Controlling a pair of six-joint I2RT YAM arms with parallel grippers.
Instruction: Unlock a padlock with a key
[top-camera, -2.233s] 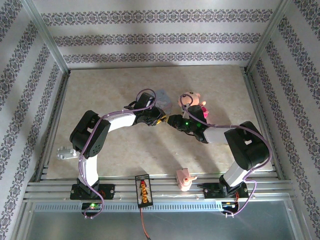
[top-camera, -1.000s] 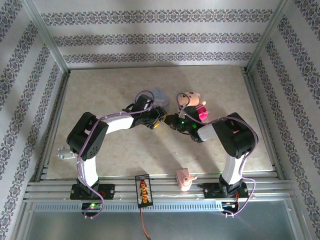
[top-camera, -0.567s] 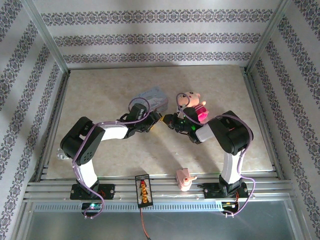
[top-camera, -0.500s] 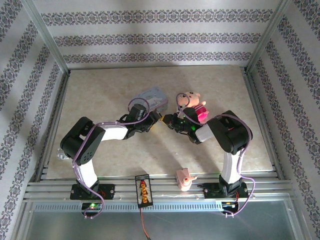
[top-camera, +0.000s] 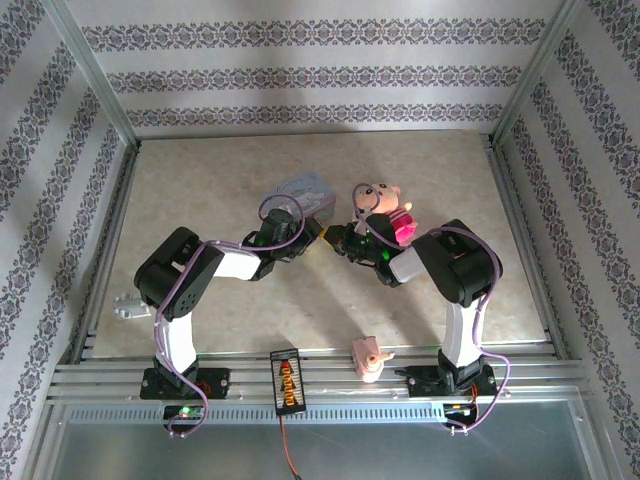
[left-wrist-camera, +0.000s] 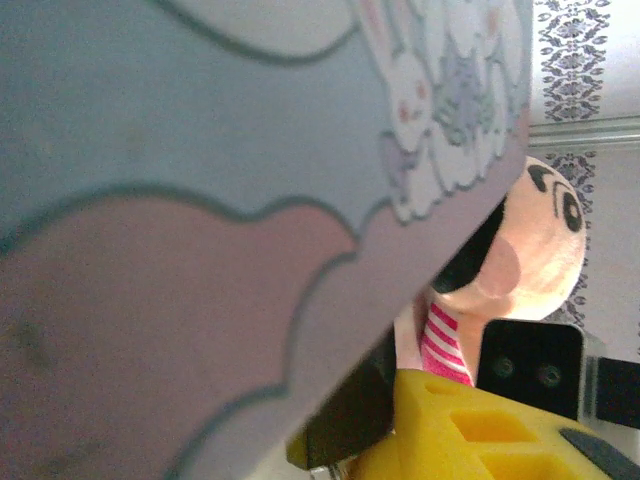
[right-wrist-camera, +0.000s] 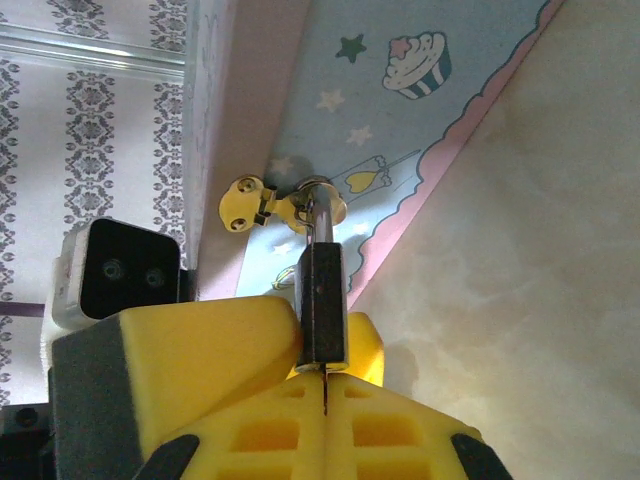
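Since earlier, left gripper has shifted along tin, jaws widening; can't tell if it grips. Right gripper looks clamped on padlock, frame ctr, hung from tin's hasp. Keep it steady, no twisting.

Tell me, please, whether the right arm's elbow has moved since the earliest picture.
Yes. The right arm's elbow has swung left, away from the right side rail and closer to the pink doll.

The padlock is dark, smooth metal; the tin is smooth, printed.
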